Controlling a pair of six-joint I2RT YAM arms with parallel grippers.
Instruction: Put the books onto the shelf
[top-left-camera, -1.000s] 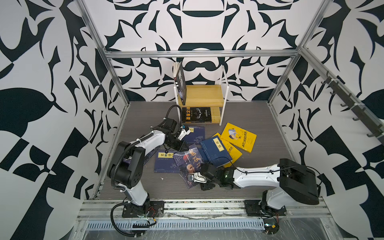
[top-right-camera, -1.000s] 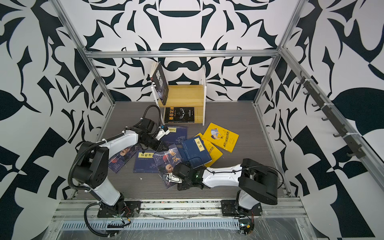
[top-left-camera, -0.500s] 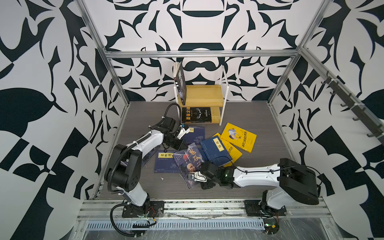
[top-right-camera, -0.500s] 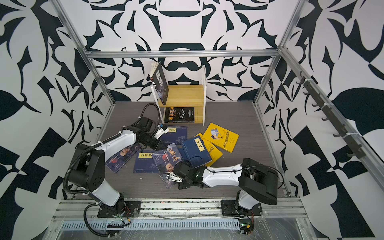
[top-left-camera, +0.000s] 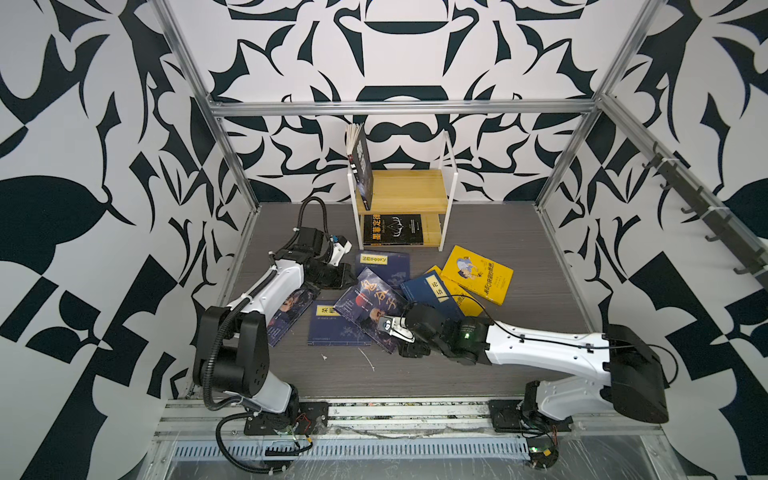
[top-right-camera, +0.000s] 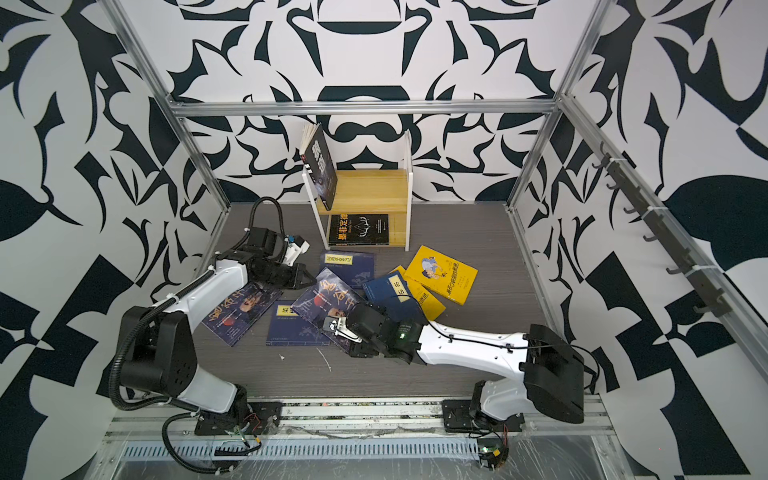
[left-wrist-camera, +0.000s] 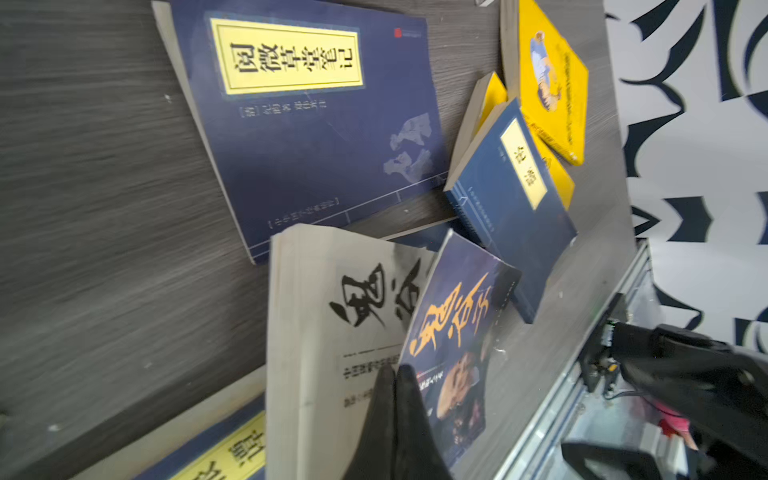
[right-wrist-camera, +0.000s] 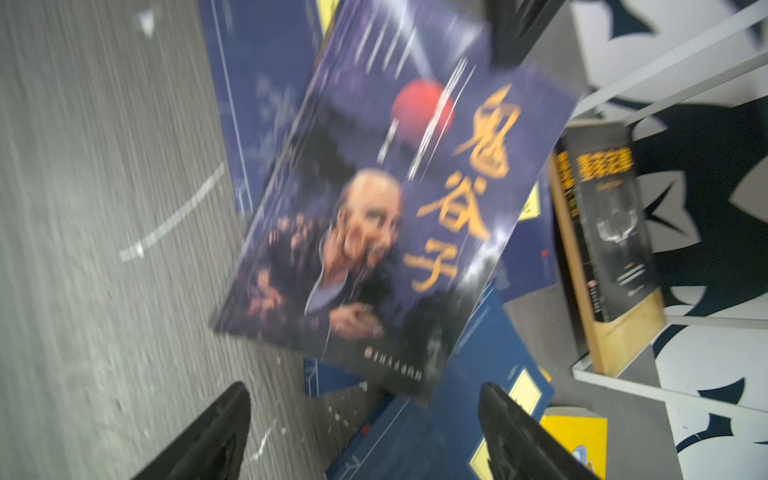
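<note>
my left gripper pinched only the front cover of the portrait book, I think; view blurry | book lay on navy books, near shelf front | my right gripper stood spread by its corner | best grip was the whole page block; cover alone risked tearing

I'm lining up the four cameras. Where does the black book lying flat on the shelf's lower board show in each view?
In a top view: black book above centre, on the lower board of the shelf.
In a top view: black book above centre, slightly further left.
Left wrist: not in it.
Right wrist: black book near the right edge.
Shared landmark: the middle portrait book, orange lettering, in all four.
</note>
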